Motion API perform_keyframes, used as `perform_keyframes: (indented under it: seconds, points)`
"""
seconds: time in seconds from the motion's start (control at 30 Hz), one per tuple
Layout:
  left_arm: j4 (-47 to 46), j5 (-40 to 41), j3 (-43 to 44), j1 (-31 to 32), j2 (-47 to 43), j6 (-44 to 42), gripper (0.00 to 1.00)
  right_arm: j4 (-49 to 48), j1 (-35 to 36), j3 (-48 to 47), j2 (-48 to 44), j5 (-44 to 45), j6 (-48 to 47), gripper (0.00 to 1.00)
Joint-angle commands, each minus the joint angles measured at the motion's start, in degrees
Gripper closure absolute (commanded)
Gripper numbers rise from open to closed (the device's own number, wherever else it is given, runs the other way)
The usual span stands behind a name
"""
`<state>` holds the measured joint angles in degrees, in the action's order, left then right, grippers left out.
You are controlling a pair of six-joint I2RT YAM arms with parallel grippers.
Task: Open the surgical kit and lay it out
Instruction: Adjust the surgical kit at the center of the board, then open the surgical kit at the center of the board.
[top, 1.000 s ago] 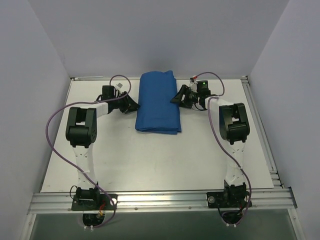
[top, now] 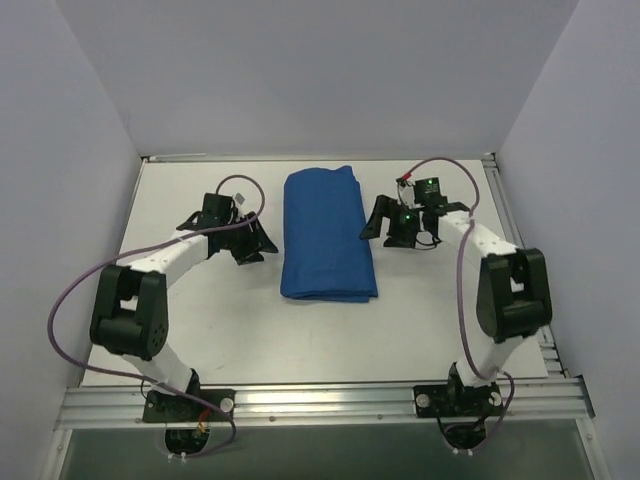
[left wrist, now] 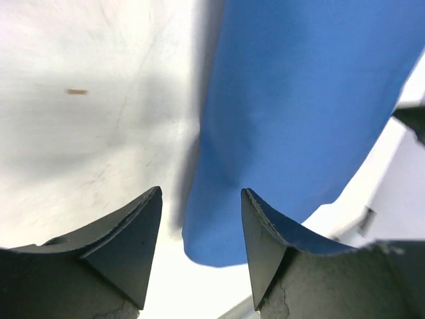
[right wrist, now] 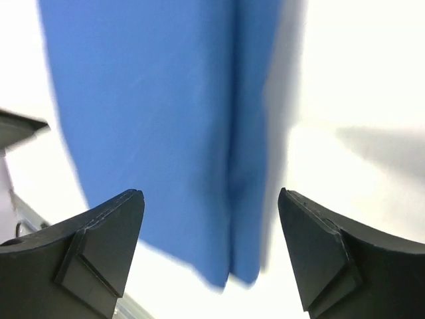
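From above, the blue wrap point(top: 328, 235) lies folded shut in the middle of the table point(top: 200, 330). Its long side runs from the top of the picture down toward the bottom. My left gripper point(top: 262, 243) is just beside its left edge. My right gripper point(top: 376, 224) is at its right edge, a bit higher in the picture. The right one looks nearer, maybe touching.

In my left wrist view, my jaws stand partly open and hold nothing. The wrap fills the upper right, and its end shows low in the gap between them.

In my right wrist view, my jaws stand wide open and hold nothing. The wrap fills the upper left, and its folded edge runs down through the gap. I think that edge is the one to pinch.
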<state>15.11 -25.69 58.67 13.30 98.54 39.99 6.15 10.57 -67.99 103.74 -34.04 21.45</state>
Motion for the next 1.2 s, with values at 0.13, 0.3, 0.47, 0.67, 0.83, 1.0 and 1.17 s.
perform_keyframes:
  seconds: [0.13, 0.3, 0.47, 0.67, 0.83, 1.0, 1.17]
  points:
    - [15.02, 14.18, 9.26, 2.16, -14.86, -9.48, 0.36, 5.72, 0.86, 9.44, -15.59, -3.13, 1.05, 0.24]
    - [17.14, 14.0, 10.67, 5.59, -18.73, -10.11, 0.33, 5.19, 0.95, 8.05, -12.52, -3.14, -0.53, 0.27]
    - [16.44, 14.27, 8.65, 7.35, -23.83, -8.61, 0.37, 3.7, 0.95, 5.85, -7.69, -2.87, -1.68, 0.31]
    - [18.55, 13.91, 8.3, 7.62, -25.5, -9.05, 0.44, 2.82, 1.56, 4.53, -5.66, -3.66, -1.5, 0.37]
    - [18.64, 13.92, 7.59, 7.62, -26.21, -8.61, 0.47, 2.37, 2.79, 4.09, -5.13, -3.75, -1.15, 0.45]
    - [19.07, 14.09, 7.94, 7.62, -26.47, -8.52, 0.49, 1.49, 5.07, 3.48, -4.08, -3.75, -0.1, 0.51]
    - [20.39, 13.74, 8.65, 7.62, -26.65, -8.87, 0.5, 2.89, 6.83, 0.24, -2.58, -1.83, -0.36, 0.77]
